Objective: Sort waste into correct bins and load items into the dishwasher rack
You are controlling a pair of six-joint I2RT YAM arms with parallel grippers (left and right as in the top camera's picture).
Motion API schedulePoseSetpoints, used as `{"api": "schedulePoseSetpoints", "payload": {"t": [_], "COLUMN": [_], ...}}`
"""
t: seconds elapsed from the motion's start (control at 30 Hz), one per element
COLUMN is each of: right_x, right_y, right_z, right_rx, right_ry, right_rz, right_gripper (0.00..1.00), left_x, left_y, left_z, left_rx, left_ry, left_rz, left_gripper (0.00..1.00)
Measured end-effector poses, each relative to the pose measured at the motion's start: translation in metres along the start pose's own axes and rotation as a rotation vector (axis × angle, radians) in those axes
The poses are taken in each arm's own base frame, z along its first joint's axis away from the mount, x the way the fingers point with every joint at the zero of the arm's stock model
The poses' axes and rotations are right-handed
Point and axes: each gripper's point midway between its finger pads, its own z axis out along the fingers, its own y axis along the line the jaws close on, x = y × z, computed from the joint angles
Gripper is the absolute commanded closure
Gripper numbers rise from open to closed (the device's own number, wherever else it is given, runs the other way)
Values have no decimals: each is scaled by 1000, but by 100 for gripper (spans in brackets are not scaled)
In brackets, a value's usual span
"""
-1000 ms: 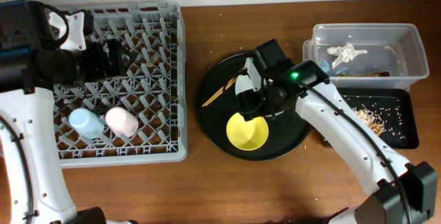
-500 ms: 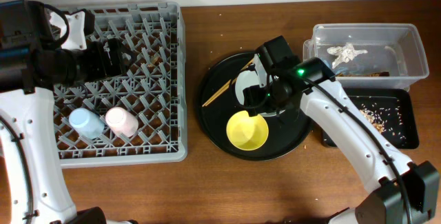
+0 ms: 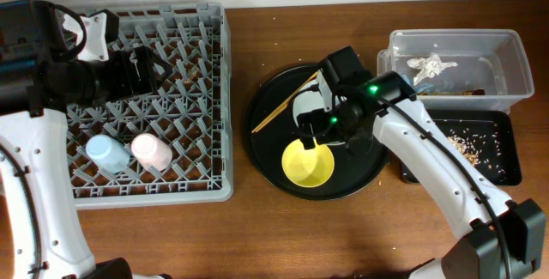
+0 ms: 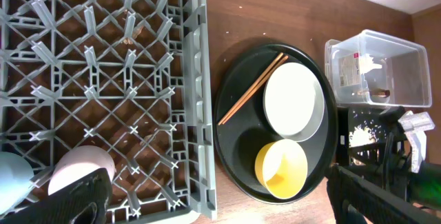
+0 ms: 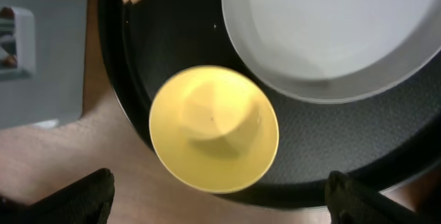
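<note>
The yellow bowl [image 3: 308, 163] and the white plate [image 3: 305, 106] lie on the round black tray [image 3: 266, 154], with the chopsticks [image 3: 283, 105] at its left. My right gripper [image 3: 319, 131] hovers open and empty over the bowl [image 5: 213, 129], below the plate [image 5: 331, 31]; its fingertips [image 5: 89, 196] straddle the bowl's near edge. The pink cup [image 3: 152, 150] and blue cup [image 3: 105, 153] sit in the grey rack [image 3: 197, 99]. My left gripper [image 3: 137, 69] is open and empty above the rack [image 4: 103, 65].
The clear tub [image 3: 506, 64] at the back right holds white tissue [image 3: 431, 66] and a brown wrapper strip [image 3: 455, 92]. The shallow black tray [image 3: 502, 163] in front of it holds crumbs [image 3: 463, 146]. Crumbs lie in the rack's far cells.
My right gripper has barely moved, staying over the yellow bowl. The left arm has not moved.
</note>
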Motion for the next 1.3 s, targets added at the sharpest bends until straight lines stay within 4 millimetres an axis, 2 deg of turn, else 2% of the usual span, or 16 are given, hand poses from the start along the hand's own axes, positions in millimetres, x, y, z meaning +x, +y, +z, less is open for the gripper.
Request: {"api": "schedulePoseSetpoints", "payload": {"t": [0.2,0.27,0.37,0.4,0.43,0.47,0.57,0.6,0.63,0.67,0.73,0.83,0.9,1.03,1.17,1.3], "right_x": [3,22,34,30,20,17,8,9,11,20,35,60,90,110,110,97], "right_y": [-2,-13,-26,-29,-29,-29,-25,-26,-30,-41,-58,-82,-102,-125,-138,-142], "right_z": [0,-2,-13,-24,-56,-69,-137,-164,-179,-201,-215,-195,-158,-118,-73,-59], "right_rx": [8,59,105,118,132,136,151,161,171,201,241,287,321,368,380,380], "right_ry": [11,86,111,67,-75,-127,-411,-520,-587,-699,-813,-841,-804,-911,-1045,-1215], "right_rz": [-7,-8,-16,-34,-87,-106,-203,-224,-226,-214,-181,-136,-97,-49,-52,-78], "right_gripper": [2,2,2,1,2,2,2,2,2,1,2,2,1,1,1,2], "left_x": [0,0,0,0,0,0,0,0,0,0,1,1,1,1,1,0], "left_y": [0,0,0,0,0,0,-1,-1,-1,-1,-1,-1,-1,-1,-1,-1], "left_z": [0,0,0,0,0,0,0,0,0,0,0,0,0,0,0,0], "left_rx": [0,0,0,0,0,3,4,3,4,6,7,6,8,8,7,7], "left_ry": [0,0,1,0,1,0,1,1,1,1,3,2,3,3,2,2], "left_rz": [0,0,0,0,0,0,0,0,0,-1,-1,-1,-1,-1,-1,0], "left_gripper": [1,1,1,1,1,1,1,1,1,1,1,1,1,1,1,1]}}
